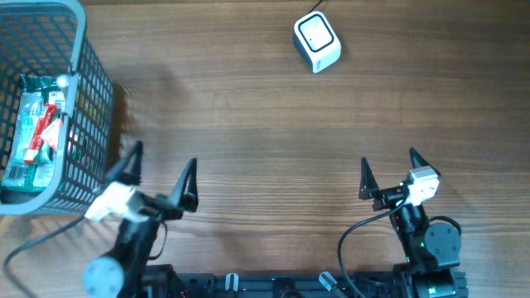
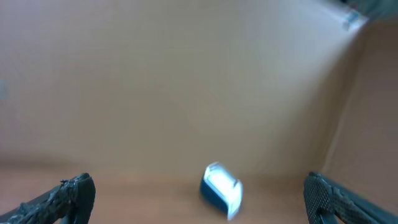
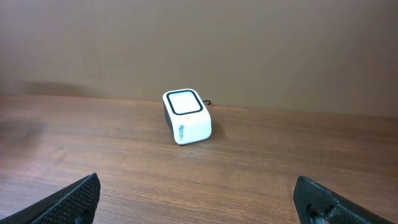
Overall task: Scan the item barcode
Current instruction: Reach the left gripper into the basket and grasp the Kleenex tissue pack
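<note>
1. Left gripper (image 1: 164,156): fingers (image 2: 69,196) spread wide, nothing between them, nothing touching either pad.
2. Right gripper (image 1: 387,157): fingers (image 3: 69,201) likewise spread wide and empty, held above the table (image 1: 248,124).
3. Packaged item (image 1: 35,124): lies inside the grey mesh basket (image 1: 93,87), outboard of the left gripper's outer finger and slightly ahead of it. Wrapping shows green, white and red. How many packets make up the bundle cannot be told. No finger touches it.
4. The basket wall stands just beside the left gripper's outer fingertip. Whether the two touch cannot be told from overhead.
5. Scanner (image 1: 317,41): a white block with a dark-rimmed window on top, resting on the table well ahead of both pairs of fingers.
6. In the right wrist view the scanner (image 3: 186,116) sits ahead between the two fingers, somewhat nearer the left one.
7. In the left wrist view, which is blurred, the scanner (image 2: 221,191) appears ahead between the fingers, near the middle of the gap.
8. The two grippers stand well apart from each other, neither near the scanner.
</note>
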Robot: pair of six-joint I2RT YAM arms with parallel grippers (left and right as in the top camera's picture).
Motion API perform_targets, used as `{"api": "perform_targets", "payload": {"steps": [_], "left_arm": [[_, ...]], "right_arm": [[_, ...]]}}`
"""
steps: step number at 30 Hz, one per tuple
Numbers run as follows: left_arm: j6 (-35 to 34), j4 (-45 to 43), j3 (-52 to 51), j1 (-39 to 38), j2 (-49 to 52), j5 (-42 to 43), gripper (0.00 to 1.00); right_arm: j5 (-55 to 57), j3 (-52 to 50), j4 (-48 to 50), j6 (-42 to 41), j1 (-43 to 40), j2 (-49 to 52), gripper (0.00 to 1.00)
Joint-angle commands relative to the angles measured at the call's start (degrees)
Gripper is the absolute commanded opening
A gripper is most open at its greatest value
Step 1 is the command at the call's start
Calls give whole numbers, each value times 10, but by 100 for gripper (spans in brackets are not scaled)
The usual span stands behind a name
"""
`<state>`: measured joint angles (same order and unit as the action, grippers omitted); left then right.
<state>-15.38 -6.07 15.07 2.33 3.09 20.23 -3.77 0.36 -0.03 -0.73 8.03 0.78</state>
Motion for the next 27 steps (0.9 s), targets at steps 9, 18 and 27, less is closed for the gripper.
{"api": "perform_targets", "payload": {"steps": [9,18,27], "left_arm": [[33,514,731,3,440,-45,100],[62,693,1082,3,760,-98,100],[55,713,1082,124,857,-312,100]], "right_arm": [[5,-1,1,7,-3,-3,100],[5,-1,1,7,-3,-3,100],[5,-1,1,7,-3,-3,100]]}}
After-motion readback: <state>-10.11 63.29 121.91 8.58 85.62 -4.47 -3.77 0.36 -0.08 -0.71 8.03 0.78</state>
